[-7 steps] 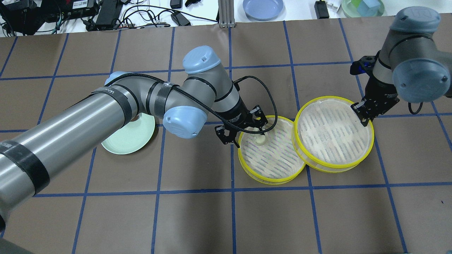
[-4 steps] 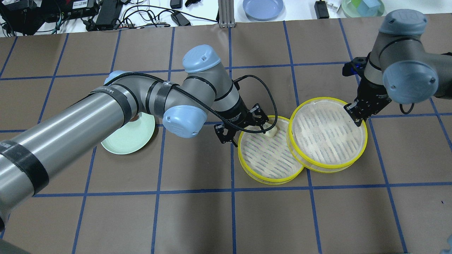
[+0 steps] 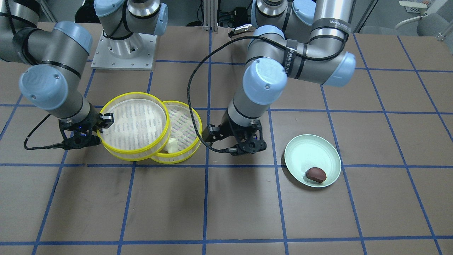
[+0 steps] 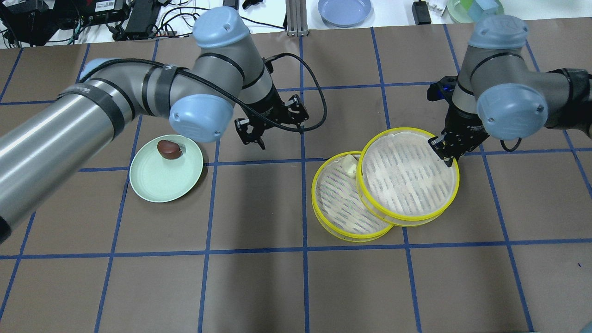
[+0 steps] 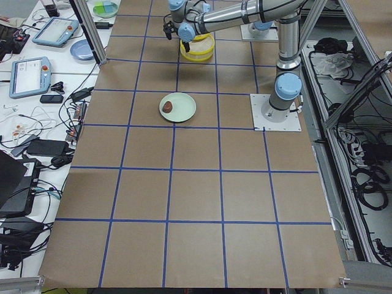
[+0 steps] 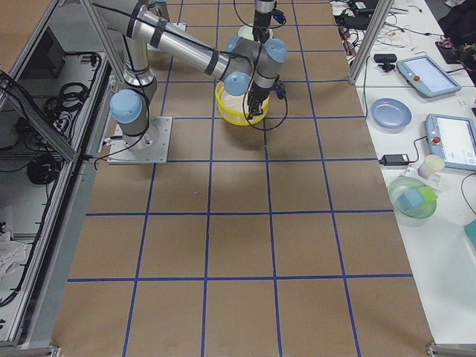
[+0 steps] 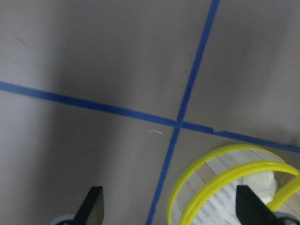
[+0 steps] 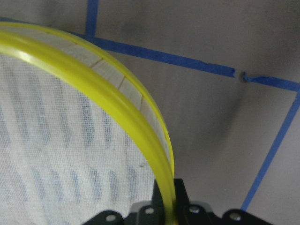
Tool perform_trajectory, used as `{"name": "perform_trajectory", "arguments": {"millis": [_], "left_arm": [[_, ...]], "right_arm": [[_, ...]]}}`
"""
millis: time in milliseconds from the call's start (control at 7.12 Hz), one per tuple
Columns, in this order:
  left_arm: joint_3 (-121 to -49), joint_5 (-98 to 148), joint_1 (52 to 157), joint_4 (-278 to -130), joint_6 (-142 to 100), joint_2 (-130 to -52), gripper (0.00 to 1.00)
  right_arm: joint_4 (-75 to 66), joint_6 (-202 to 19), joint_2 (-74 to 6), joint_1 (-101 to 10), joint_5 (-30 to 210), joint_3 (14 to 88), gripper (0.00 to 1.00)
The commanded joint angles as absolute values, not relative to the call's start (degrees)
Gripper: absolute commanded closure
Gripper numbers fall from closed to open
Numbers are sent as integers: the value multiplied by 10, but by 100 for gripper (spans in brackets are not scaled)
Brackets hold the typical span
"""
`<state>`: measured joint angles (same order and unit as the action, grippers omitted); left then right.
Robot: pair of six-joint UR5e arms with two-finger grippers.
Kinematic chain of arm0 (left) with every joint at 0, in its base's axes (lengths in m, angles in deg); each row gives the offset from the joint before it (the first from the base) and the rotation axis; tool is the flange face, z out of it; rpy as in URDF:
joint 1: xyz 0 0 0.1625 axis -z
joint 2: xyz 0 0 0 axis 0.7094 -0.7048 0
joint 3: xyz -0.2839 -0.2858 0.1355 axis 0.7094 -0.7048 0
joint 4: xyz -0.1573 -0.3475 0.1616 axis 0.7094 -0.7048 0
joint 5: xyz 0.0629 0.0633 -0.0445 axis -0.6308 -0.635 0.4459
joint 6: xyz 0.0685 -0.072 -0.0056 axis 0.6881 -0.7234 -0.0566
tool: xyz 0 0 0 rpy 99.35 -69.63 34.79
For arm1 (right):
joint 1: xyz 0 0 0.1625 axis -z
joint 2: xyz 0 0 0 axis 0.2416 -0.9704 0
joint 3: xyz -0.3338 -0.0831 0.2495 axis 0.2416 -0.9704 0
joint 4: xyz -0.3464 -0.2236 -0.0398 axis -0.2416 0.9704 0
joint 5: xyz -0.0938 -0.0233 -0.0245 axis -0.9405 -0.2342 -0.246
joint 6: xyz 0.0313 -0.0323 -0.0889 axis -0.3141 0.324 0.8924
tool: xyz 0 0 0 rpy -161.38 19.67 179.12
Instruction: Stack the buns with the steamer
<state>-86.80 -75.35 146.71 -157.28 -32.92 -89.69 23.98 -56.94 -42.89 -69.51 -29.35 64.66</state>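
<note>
The left tool (image 4: 281, 135) hangs over bare surface (image 4: 277, 286) between the pale green plate (image 4: 162, 185) and the two yellow-rimmed steamer trays, a little nearer the operators' edge than either of them. Its fingers (image 7: 95, 204) stand wide apart with nothing between them; the left wrist view shows brown surface, crossing blue tape lines and part of the steamer trays. The right tool (image 4: 441, 150) is closed on the rim of the upper steamer tray (image 4: 407, 178), pinching the yellow ring on the side that faces the surface's right end. The right wrist view shows one finger pressed against the outside of that ring. The upper tray overlaps the lower steamer tray (image 4: 335, 201), covering the part of it toward the right end and leaving the rest of its pale mesh floor open. Whether the two rims touch cannot be told. Both trays sit around the middle of the surface, well in from every edge. The cream-white bun (image 4: 349, 165) lies inside the lower tray, against its rim on the operators' side and just beside the upper tray's wall, which hides part of it in the front-facing view. The dark reddish-brown bun (image 4: 168, 149) rests on the plate, close to the lip nearest the operators' edge — apart from the left tool. The plate lies flat, well apart from the trays toward the surface's left end, and away from the edges too.
</note>
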Motion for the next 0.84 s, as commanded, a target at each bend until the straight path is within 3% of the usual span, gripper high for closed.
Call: {"name": "perform_trajectory", "arguments": {"millis": [0,702], "left_arm": [[-841,-844,1389,-1638,-218,-864,0],[-861,-888,1290,-1624,-38,-870,0]], "right_arm": [[239,-651,-429,-749,-291,645,97],[251,-704,-420,-799,-260,640,98]]}}
